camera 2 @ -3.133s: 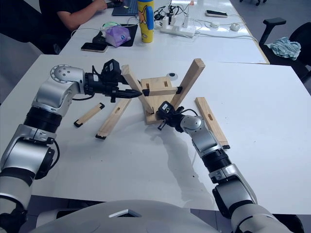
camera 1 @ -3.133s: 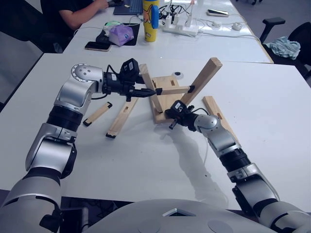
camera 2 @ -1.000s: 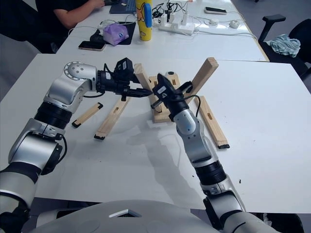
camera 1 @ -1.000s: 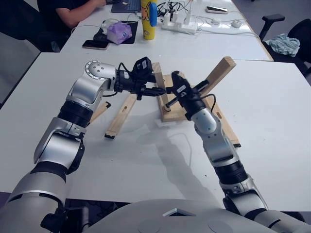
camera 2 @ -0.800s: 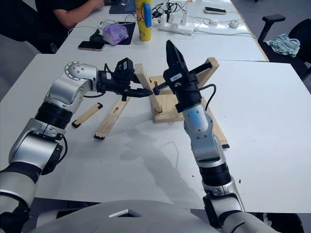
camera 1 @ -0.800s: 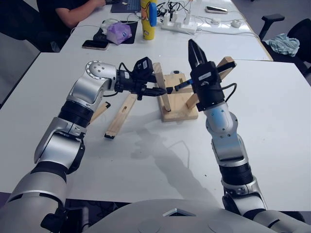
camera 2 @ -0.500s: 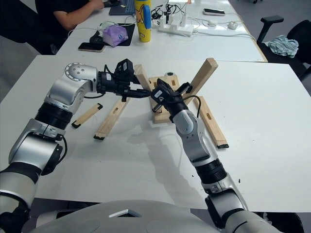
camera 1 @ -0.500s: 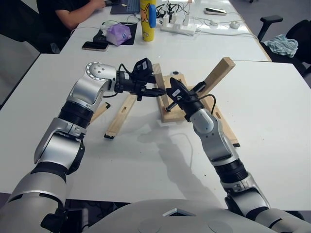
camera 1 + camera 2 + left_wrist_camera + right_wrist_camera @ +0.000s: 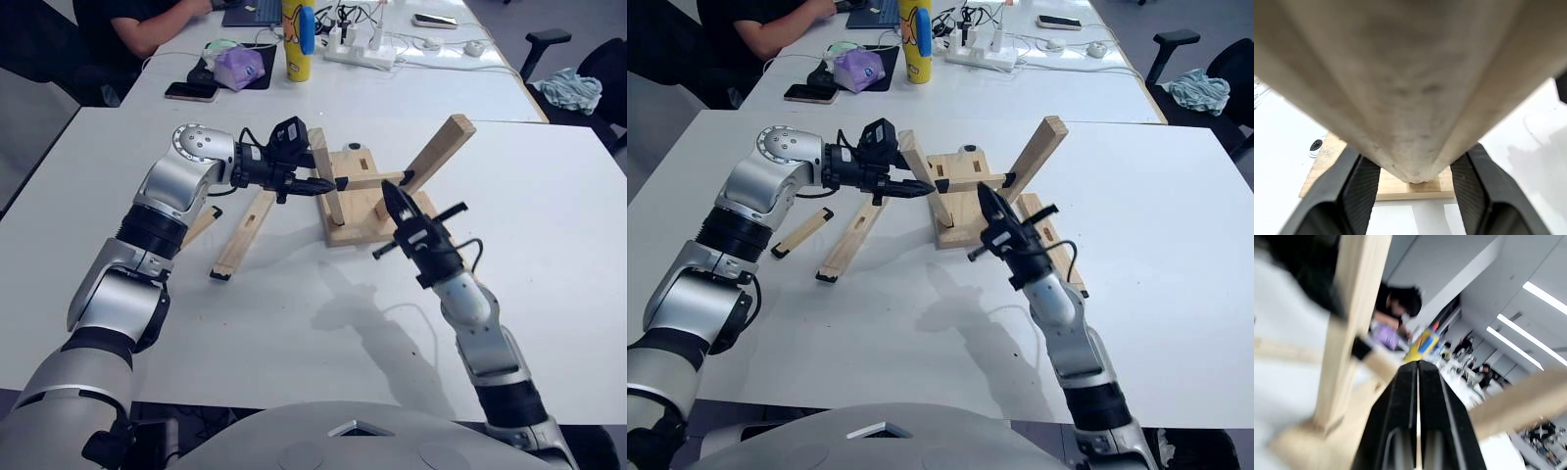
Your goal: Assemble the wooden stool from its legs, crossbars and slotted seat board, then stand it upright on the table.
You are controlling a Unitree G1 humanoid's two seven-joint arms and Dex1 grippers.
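Our left jaws clamp the upright leg [image 9: 334, 204] on the seat board [image 9: 359, 230] mid-surface, while our right jaws, shut empty just near it, could knock the crossbar [image 9: 372, 181] out.

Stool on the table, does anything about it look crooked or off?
Yes, it looks lopsided: on the seat board, the right-hand leg leans far outward to the right, while the left-hand leg stands nearly upright.
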